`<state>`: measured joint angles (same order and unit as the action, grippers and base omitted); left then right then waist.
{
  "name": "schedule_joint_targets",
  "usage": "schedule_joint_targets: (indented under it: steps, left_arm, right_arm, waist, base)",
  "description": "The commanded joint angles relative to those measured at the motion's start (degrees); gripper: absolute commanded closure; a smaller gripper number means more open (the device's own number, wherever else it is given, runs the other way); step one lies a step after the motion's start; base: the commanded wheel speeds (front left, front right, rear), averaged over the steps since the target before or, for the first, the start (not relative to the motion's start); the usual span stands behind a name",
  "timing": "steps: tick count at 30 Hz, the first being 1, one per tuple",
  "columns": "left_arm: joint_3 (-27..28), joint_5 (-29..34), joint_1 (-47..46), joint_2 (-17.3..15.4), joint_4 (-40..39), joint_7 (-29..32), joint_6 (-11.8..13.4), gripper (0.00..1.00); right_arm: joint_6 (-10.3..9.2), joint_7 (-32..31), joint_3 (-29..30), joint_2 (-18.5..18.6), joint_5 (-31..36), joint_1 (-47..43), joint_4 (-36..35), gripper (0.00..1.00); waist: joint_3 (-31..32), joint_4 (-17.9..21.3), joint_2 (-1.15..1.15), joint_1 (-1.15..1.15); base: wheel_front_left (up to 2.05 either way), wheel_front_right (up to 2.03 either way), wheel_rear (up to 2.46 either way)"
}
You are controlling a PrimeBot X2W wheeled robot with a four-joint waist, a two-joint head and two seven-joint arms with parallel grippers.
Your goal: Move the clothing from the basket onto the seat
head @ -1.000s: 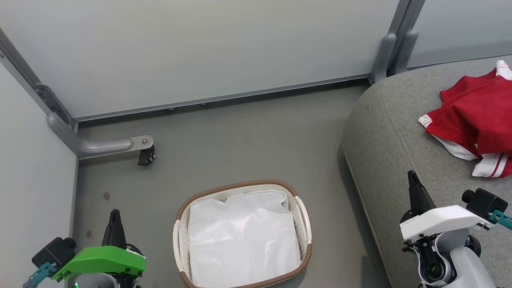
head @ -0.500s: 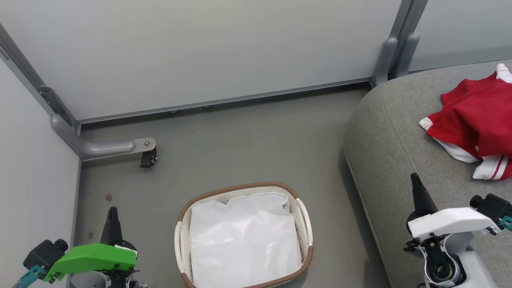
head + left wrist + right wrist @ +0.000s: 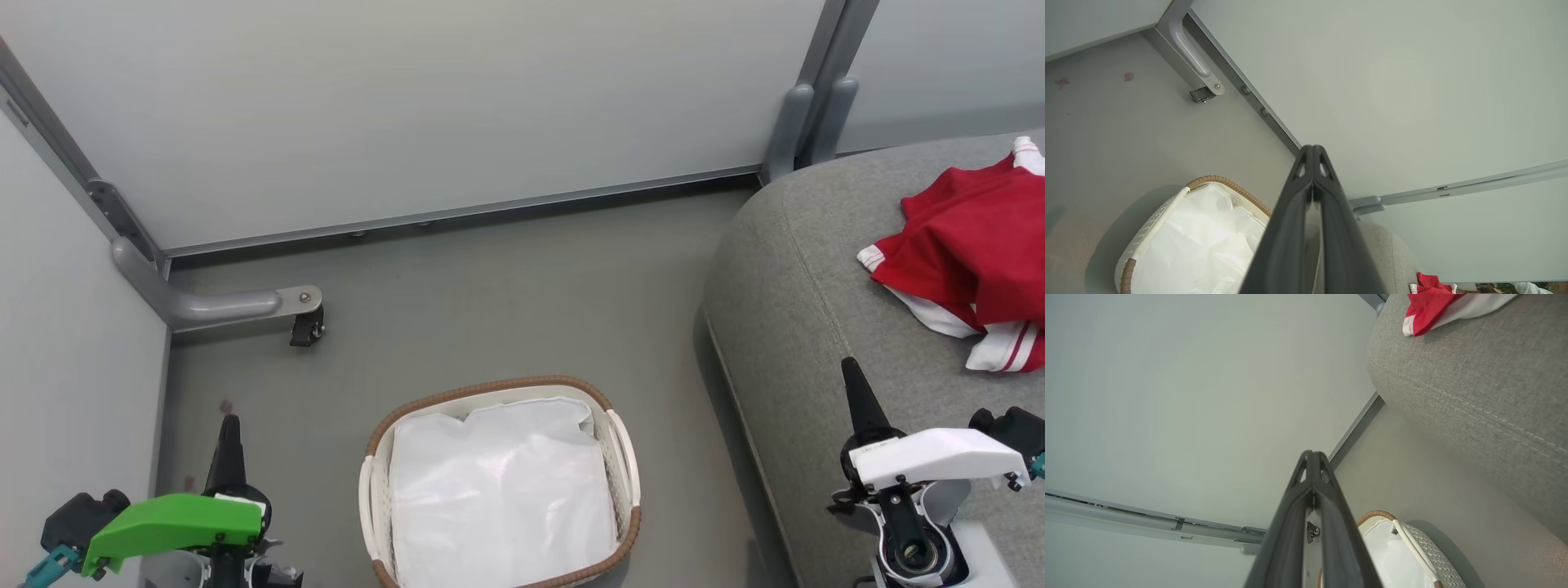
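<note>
Both closed and empty, left end effector (image 3: pixel 229 429) and right end effector (image 3: pixel 852 377) barely drift; clothing (image 3: pixel 971 237) stays on the seat (image 3: pixel 784 269), basket (image 3: pixel 490 385) holds only liner (image 3: pixel 498 490): task likely done.

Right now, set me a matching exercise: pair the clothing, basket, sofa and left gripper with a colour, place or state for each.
Column one:
1. clothing
2. basket
3. sofa
4. left gripper

Column two:
A. grey, with a stitched seam
B. shut, holding nothing
C. red, lying on the sofa
D. cream, with a brown rim

Pairs: 1-C, 2-D, 3-A, 4-B
</note>
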<state>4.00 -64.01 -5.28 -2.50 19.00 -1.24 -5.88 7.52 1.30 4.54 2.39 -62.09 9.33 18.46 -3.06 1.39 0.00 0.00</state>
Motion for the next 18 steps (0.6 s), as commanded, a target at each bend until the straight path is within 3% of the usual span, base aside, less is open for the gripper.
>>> schedule_joint_targets:
  steps: [1,18]
  left_arm:
    - [0.4,-1.5,-0.8,-0.4,-0.8,0.3,-0.3,1.0]
    - [1.1,-10.8,-1.1,-0.4,-2.2,3.0,-0.8,1.0]
  right_arm:
    - [-0.02,-0.5,0.2,0.4,-1.7,-0.2,-0.9,1.0]
    - [-0.03,-3.0,0.9,0.5,-11.6,-1.4,-2.2,1.0]
  waist:
    - [0.1,0.0,0.0,0.0]
    - [0.9,-0.4,0.0,0.0]
  base:
    - [0.0,0.0,0.0]
    - [0.0,0.0,0.0]
